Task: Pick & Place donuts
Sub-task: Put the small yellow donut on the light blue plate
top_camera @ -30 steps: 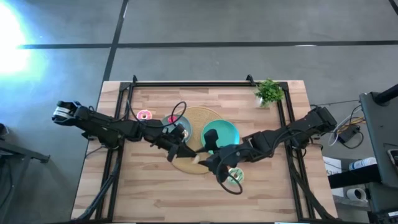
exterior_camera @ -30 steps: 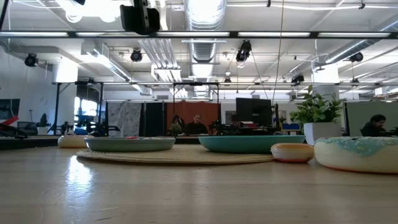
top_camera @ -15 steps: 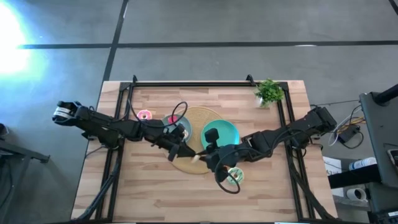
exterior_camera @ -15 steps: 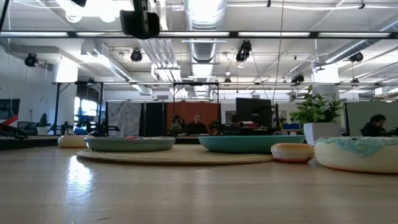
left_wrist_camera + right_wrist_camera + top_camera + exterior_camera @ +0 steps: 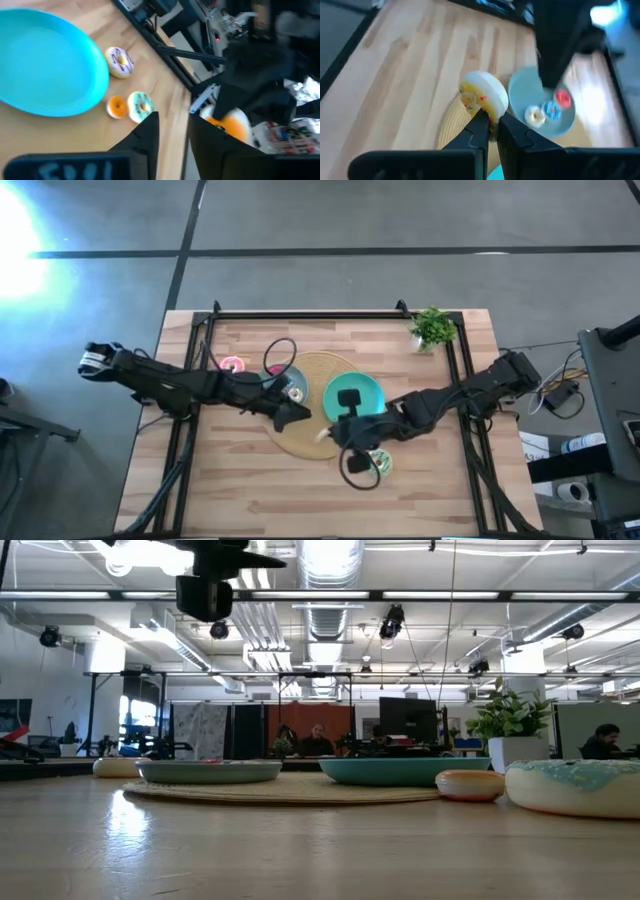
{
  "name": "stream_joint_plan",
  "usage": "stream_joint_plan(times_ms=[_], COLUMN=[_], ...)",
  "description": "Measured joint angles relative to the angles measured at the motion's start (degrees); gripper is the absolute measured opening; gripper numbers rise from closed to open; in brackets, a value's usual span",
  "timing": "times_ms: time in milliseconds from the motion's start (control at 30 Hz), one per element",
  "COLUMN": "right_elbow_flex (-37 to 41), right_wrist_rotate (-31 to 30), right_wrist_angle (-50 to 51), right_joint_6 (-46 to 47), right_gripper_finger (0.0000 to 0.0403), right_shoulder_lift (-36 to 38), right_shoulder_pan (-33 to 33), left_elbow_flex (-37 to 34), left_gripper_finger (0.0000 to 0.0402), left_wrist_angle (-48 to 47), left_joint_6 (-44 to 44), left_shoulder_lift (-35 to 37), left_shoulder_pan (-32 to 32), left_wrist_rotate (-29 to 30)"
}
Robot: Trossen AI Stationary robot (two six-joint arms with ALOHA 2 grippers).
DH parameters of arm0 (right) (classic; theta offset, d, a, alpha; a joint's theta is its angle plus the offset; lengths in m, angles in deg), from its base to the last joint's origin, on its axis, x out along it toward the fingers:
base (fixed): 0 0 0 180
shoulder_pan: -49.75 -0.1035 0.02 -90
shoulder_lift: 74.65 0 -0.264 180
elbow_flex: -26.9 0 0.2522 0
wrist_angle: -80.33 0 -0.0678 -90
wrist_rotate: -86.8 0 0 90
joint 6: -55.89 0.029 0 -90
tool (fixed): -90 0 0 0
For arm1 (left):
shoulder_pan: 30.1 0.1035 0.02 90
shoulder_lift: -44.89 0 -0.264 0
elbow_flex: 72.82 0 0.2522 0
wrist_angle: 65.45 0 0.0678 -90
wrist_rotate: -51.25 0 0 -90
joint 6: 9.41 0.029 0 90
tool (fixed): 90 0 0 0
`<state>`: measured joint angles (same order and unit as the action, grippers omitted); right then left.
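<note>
A cream donut (image 5: pixel 482 97) with orange icing hangs above the round woven mat (image 5: pixel 312 370), with my right gripper (image 5: pixel 492 120) shut on it. My left gripper (image 5: pixel 295 415) stands just left of it, open, its fingers (image 5: pixel 149 134) apart and holding nothing. The same donut (image 5: pixel 227 125) shows beyond them. The grey-blue plate (image 5: pixel 540 87) carries small donuts. A lilac donut (image 5: pixel 120 62), an orange donut (image 5: pixel 116 106) and a green donut (image 5: pixel 140 106) lie on the wood by the teal plate (image 5: pixel 45 65). A pink donut (image 5: pixel 232 365) lies at the left. My right gripper pinches the cream donut's rim (image 5: pixel 487 111) between its two fingers. The fingers come slanting down from the table's right side. The donut stands on edge beyond the fingertips, lifted clear of the mat.
A small potted plant (image 5: pixel 432 328) stands at the far right corner. Black frame rails (image 5: pixel 300 317) run along the far edge and both sides of the table. Bare wood (image 5: pixel 260 490) lies along the near edge. People sit in the room beyond the table.
My left gripper has drawn back from the cream donut toward the table's far edge and tipped. The donut stays in the air at my right gripper, whose wrist has rolled.
</note>
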<state>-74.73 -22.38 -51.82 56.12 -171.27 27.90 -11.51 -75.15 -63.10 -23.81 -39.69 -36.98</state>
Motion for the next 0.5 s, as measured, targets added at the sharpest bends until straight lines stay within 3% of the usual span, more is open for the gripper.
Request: stream_joint_plan(times_ms=[167,333,500], right_elbow_flex=[0.40,0.67,-0.08], right_wrist_rotate=[1.09,10.32,18.34], right_wrist_angle=[2.41,-2.14,-11.74], right_joint_6=[16.62,27.39,31.89], right_gripper_finger=[0.0017,0.0017,0.0017], right_shoulder_lift=[-1.98,-7.21,-14.71], right_shoulder_pan=[4.05,10.59,15.39], left_elbow_flex=[-0.02,0.07,0.22], left_gripper_finger=[0.0090,0.0088,0.0087], left_wrist_angle=[-3.35,-7.28,-7.67], left_joint_6=[2.98,8.92,13.76], left_shoulder_lift=[6.15,13.20,18.73], left_shoulder_pan=[-3.74,-12.04,-20.71], left_wrist_rotate=[5.30,20.88,33.02])
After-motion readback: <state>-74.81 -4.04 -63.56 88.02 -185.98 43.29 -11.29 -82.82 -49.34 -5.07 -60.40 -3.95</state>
